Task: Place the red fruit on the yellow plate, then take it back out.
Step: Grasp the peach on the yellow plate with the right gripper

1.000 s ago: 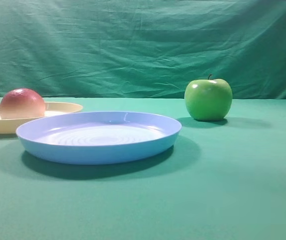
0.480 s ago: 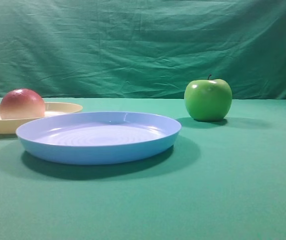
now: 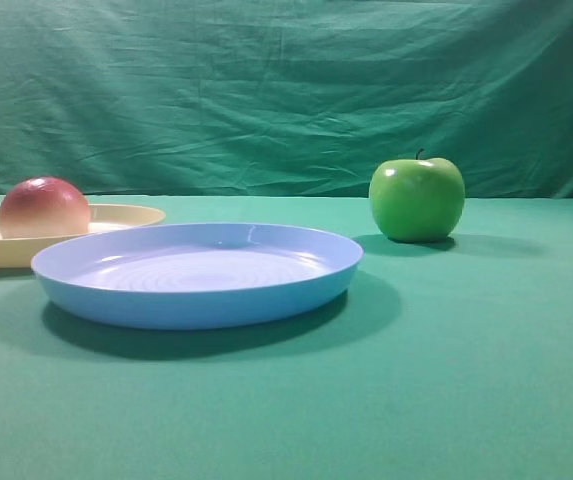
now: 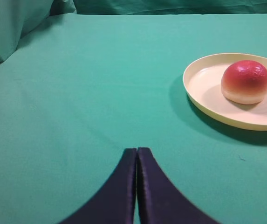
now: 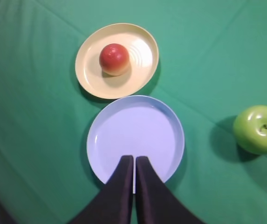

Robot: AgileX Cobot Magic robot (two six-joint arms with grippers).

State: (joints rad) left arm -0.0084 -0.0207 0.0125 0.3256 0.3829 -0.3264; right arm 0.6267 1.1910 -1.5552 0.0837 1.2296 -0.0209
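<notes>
Red fruit (image 5: 114, 59) on yellow plate (image 5: 92, 74) — left fingers (image 4: 124, 175), right fingers (image 5: 124, 182) both clenched, grasping nothing.

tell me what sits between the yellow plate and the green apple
The blue plate lies between the yellow plate, which holds the red fruit, and the green apple. The right wrist view shows this from above; it nearly touches the yellow plate.
</notes>
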